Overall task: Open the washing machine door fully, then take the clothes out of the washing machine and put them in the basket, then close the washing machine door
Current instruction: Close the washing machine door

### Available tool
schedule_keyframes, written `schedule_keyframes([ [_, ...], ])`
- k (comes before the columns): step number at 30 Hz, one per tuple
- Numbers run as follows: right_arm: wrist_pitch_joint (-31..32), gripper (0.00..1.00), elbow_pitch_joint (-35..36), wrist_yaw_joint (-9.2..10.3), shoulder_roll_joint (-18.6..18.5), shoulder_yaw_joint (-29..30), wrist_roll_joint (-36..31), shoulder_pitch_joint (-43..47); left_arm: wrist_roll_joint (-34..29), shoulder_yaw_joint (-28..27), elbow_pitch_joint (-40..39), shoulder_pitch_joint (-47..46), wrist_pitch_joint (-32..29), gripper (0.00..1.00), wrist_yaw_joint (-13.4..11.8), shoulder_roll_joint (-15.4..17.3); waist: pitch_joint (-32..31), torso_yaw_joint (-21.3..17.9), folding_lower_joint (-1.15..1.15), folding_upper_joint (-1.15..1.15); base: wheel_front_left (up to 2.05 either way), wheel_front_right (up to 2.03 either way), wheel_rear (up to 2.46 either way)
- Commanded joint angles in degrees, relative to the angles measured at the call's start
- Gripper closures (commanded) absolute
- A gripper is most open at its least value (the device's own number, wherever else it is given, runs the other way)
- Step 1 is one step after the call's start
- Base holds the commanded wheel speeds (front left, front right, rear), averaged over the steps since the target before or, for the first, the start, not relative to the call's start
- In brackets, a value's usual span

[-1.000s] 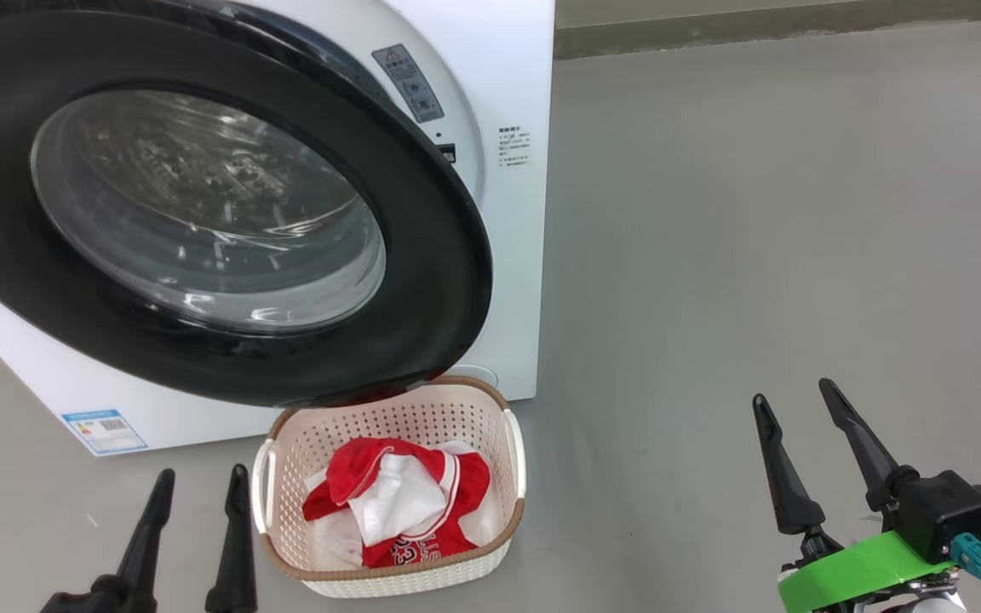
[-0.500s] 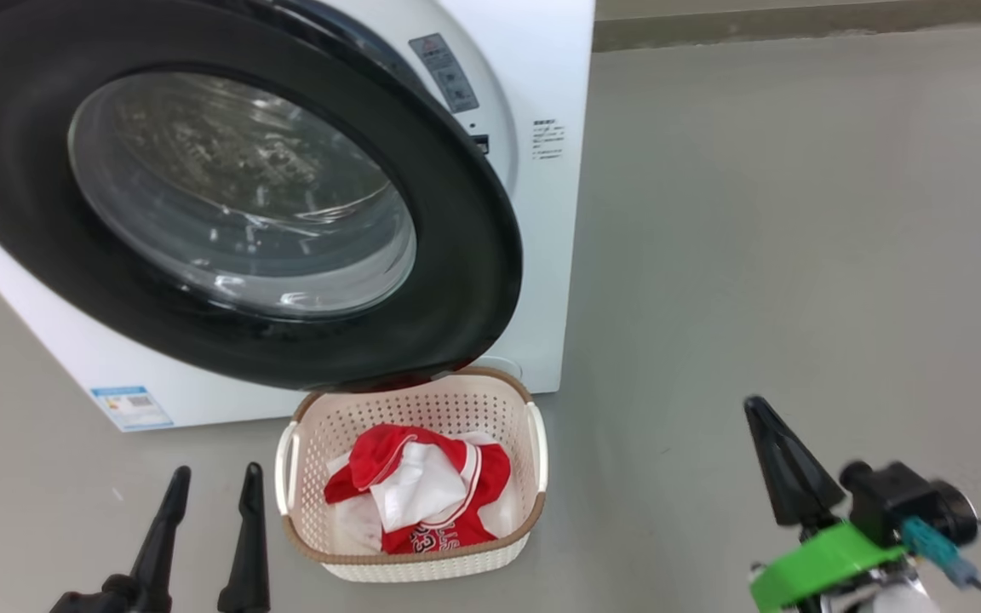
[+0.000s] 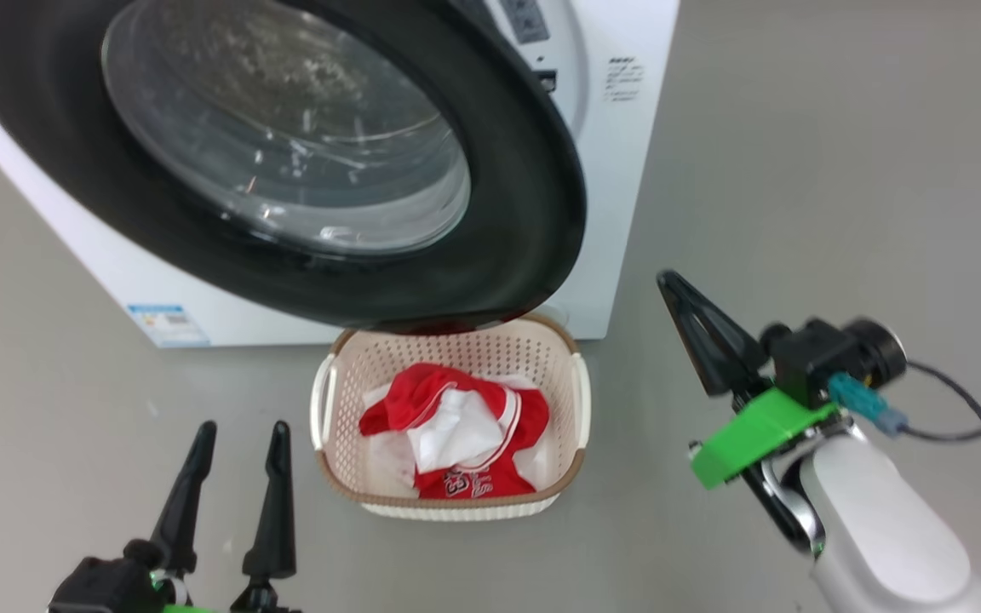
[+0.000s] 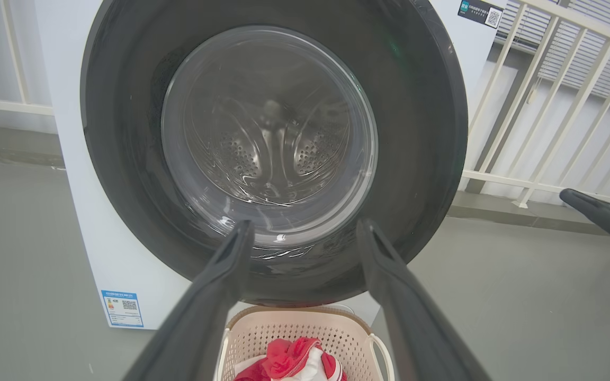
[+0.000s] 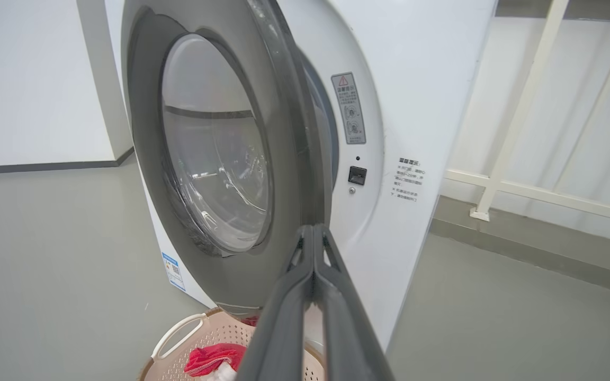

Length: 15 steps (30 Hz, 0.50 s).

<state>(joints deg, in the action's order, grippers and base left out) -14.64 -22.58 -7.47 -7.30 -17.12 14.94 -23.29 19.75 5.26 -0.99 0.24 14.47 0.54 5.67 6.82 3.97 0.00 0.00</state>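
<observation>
Under the ajar black-rimmed round glass door (image 3: pixel 533 213), red-and-white clothes (image 3: pixel 456 426) lie in the cream perforated basket (image 3: pixel 456 509); left gripper (image 3: pixel 242 430) wide, right gripper (image 3: pixel 674 285) closed, empty

A bare indoor test space or lab is suggested: the washing machine (image 5: pixel 421 79) is set free-standing on a smooth grey floor (image 3: pixel 797 170), plain white walls (image 5: pixel 29 79) with a dark skirting are seen beyond it, and a white barred railing (image 5: pixel 515 121) is fixed along 1 side.

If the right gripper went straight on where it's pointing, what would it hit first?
Likely the washing machine door, at its rim's edge; the shut right gripper aims there, but depth is unclear.
</observation>
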Motion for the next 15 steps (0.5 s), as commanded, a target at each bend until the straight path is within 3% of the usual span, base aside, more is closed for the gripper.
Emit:
schedule_keyframes([
  [1, -0.4, 1.00, 0.7, -0.02, -0.5, -2.3, 1.1, -3.1, -0.5, -1.5, -1.7, -2.5, 0.5, 0.00, 0.3, 0.1, 3.0, 2.7, 0.00, 0.00, 0.00, 0.00, 0.00],
  [15, -0.4, 1.00, -4.5, -0.02, -4.9, -11.1, 5.9, -18.9, -1.1, 0.1, -0.8, -6.4, 0.5, 0.00, 1.1, -1.8, 10.4, 10.2, 0.00, 0.00, 0.00, 0.00, 0.00],
])
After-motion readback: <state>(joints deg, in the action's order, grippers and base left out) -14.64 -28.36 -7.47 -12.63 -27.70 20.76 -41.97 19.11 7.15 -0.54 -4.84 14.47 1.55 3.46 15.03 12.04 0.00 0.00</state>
